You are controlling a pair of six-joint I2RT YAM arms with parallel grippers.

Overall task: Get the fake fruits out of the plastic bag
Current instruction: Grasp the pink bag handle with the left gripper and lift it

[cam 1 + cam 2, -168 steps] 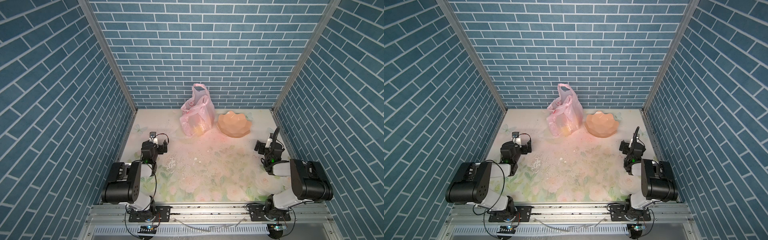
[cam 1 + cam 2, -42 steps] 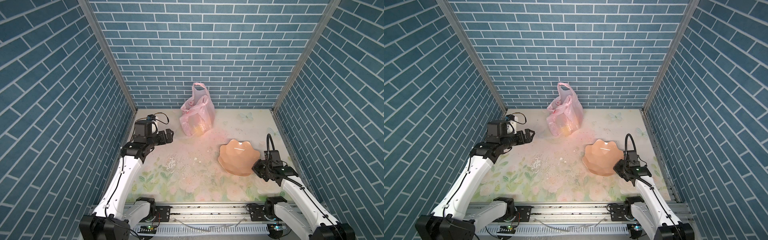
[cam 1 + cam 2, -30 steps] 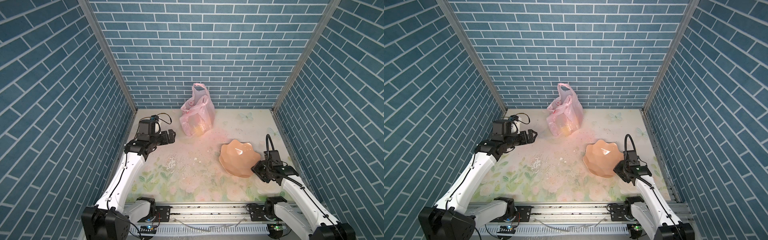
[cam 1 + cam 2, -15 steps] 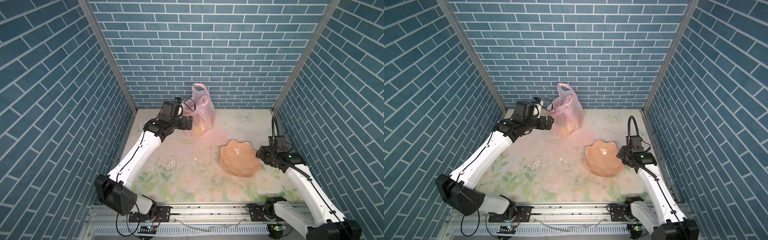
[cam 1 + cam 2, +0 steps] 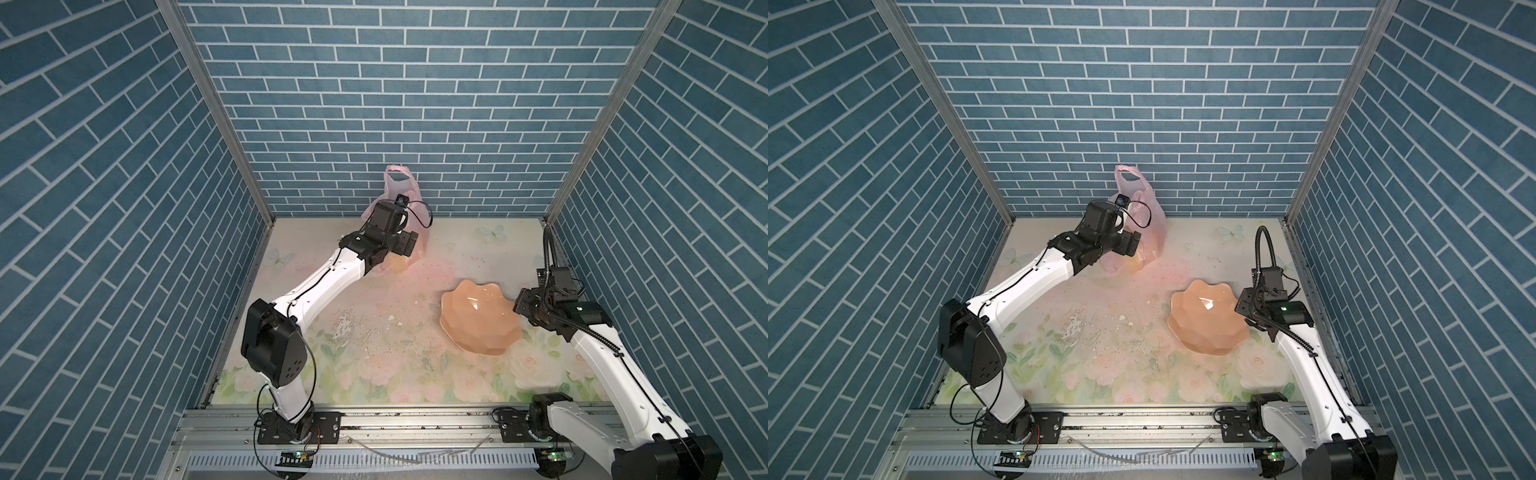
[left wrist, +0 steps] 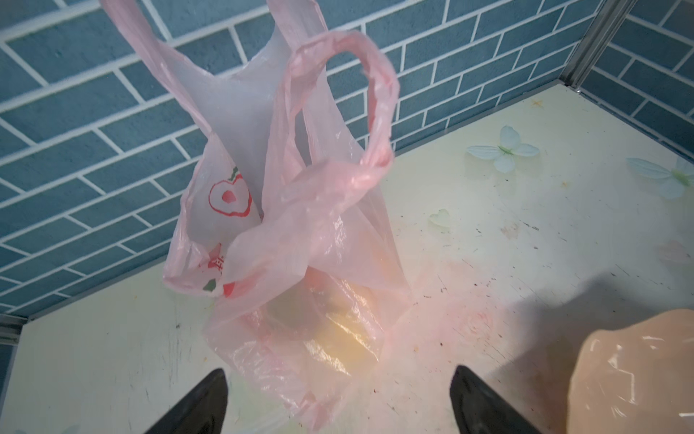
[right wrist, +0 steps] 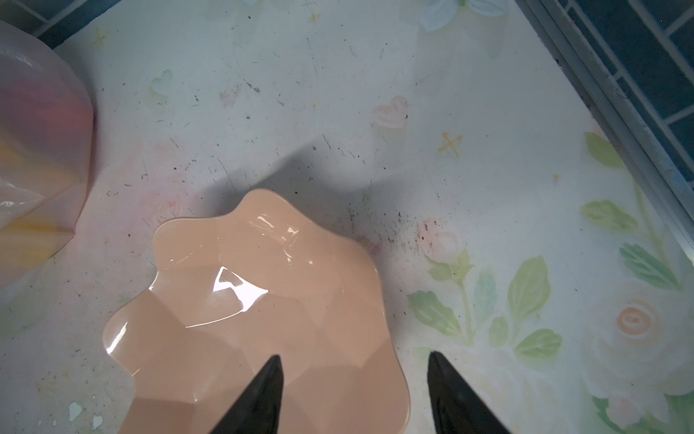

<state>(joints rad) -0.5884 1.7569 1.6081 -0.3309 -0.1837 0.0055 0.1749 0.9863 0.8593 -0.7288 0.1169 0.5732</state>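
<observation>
Spread wide at L gripper [image 6: 338,370], fronting plastic bag [image 6: 300,225] bulge w/ fake fruits [image 6: 349,330] inside, prob. to pinch film; parted at R gripper [image 7: 353,355] above bowl [image 7: 263,300] rim, likely drop spot.

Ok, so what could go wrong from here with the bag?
The left pincer is open by the bag; closing on its thin film may pinch plastic alone and drag it. Its mouth is folded over, so the fruits show only as blurs; reaching in looks hard. The open right pincer hovers above the rim of the bowl; moving down could knock it.
</observation>
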